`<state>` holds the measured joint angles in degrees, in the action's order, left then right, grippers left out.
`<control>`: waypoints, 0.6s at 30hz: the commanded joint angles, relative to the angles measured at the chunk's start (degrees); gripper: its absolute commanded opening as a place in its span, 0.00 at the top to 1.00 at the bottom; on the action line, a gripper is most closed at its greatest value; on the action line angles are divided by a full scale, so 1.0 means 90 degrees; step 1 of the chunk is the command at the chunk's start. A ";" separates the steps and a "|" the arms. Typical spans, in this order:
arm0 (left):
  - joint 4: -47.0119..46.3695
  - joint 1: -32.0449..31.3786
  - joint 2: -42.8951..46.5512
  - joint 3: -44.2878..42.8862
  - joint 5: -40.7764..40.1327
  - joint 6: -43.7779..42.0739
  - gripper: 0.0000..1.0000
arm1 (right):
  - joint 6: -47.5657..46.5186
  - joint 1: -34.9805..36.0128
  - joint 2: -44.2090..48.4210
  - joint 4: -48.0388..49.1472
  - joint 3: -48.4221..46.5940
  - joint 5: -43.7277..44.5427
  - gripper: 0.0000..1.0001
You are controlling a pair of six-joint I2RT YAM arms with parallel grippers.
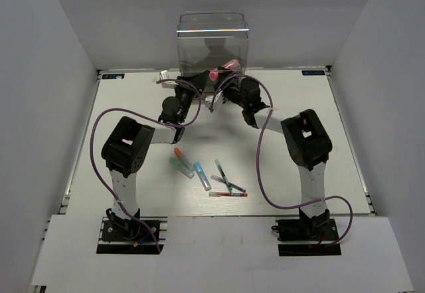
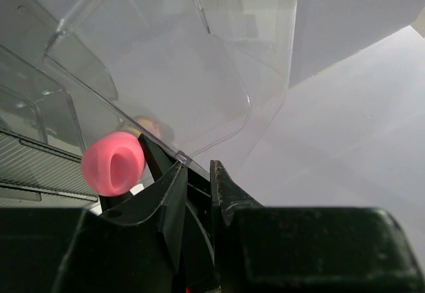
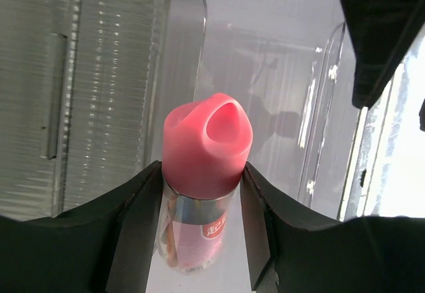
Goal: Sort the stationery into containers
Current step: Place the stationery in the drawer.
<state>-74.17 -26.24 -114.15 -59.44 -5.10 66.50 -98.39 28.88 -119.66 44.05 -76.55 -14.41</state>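
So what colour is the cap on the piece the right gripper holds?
The cap is pink, its label red; clearest in the right wrist view.

a flat white rectangular tabletop [image 1: 133,97] fills the middle of the overhead view, matte and evenly lit. plain white panel walls close it in: a left side wall [image 1: 40,74], a right side wall [image 1: 392,60] and a back wall [image 1: 119,14] behind the far edge. two small blue-green rectangular labels lie flat at the far corners, one on the left [image 1: 113,76] and one on the right [image 1: 309,73] (their print is too small to read). a wide white board [image 1: 219,253] runs along the near edge, a step below the tabletop. soft grey shadows fall on the surface near the far edge.
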 commanded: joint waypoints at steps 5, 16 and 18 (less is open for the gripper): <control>-0.1700 0.0035 0.0076 -0.0319 0.0001 -0.0006 0.69 | 0.0346 -0.0026 -0.0113 0.0711 -0.0586 0.0536 1.00; -0.1700 0.0035 0.0017 -0.0378 0.0001 -0.0006 0.69 | 0.1233 0.0023 -0.0133 0.0340 -0.0791 0.0811 1.00; -0.1700 0.0035 0.0017 -0.0378 0.0001 -0.0006 0.69 | 0.1419 0.0013 -0.0103 0.0243 -0.0820 0.0830 1.00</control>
<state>-75.05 -26.24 -114.98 -60.51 -5.08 66.63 -89.23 28.99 -121.34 43.35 -80.49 -8.75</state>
